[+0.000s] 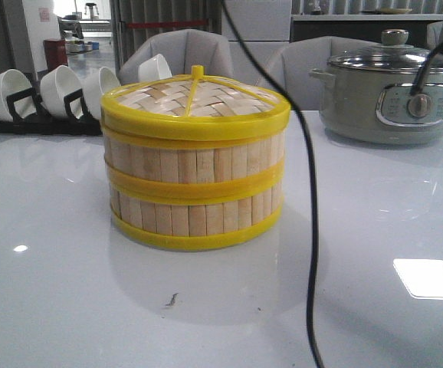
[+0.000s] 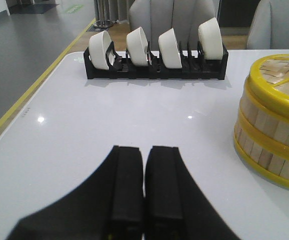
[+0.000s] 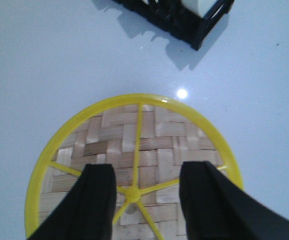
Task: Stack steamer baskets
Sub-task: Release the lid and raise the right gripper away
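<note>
Two steamer baskets stand stacked in the middle of the table, the upper basket (image 1: 195, 162) on the lower basket (image 1: 195, 215). A woven lid (image 1: 195, 103) with a yellow rim and knob covers the stack. The right wrist view looks down on this lid (image 3: 149, 130). My right gripper (image 3: 147, 167) hovers open above it, its fingers on either side of the yellow knob (image 3: 132, 194) without touching it. My left gripper (image 2: 145, 148) is shut on nothing, low over bare table to the left of the basket stack (image 2: 277, 127). Neither gripper shows in the front view.
A black rack (image 1: 41, 115) of white cups stands at the back left, seen also in the left wrist view as the rack (image 2: 157, 67). A grey cooking pot (image 1: 390, 92) with a glass lid sits at the back right. A black cable (image 1: 307, 176) hangs in front of the camera.
</note>
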Tool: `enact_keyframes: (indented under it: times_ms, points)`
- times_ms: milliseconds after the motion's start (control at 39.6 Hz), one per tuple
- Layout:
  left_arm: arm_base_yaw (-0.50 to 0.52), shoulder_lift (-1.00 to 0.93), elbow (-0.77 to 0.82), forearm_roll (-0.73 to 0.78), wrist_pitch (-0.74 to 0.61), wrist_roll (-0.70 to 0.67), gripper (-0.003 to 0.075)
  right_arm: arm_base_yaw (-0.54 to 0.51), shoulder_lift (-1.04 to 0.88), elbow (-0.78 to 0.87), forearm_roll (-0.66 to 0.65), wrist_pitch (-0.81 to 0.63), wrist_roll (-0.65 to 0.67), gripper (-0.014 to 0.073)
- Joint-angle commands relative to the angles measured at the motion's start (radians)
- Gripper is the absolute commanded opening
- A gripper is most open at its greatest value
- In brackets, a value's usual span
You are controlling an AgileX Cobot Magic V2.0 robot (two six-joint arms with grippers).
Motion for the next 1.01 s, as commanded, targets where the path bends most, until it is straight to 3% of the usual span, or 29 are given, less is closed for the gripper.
enact_keyframes:
  times_ms: [0,252,631,984]
  points:
    - [0.000,0.009,-0.028,0.001,-0.076,-0.012,0.0087,-0.063,-0.120,0.000,-0.010,-0.091,-0.012,0.0414]
    - [0.000,0.009,-0.028,0.001,-0.076,-0.012,0.0087,-0.246,-0.325,0.276,-0.010,-0.240,-0.012,0.0414]
    - [0.000,0.009,-0.028,0.001,-0.076,-0.012,0.0087,-0.511,-0.809,0.960,-0.009,-0.663,-0.012,0.0414]
    - [0.000,0.009,-0.028,0.001,-0.076,-0.012,0.0087,-0.574,-1.234,1.514,-0.009,-0.986,-0.012,0.0414]
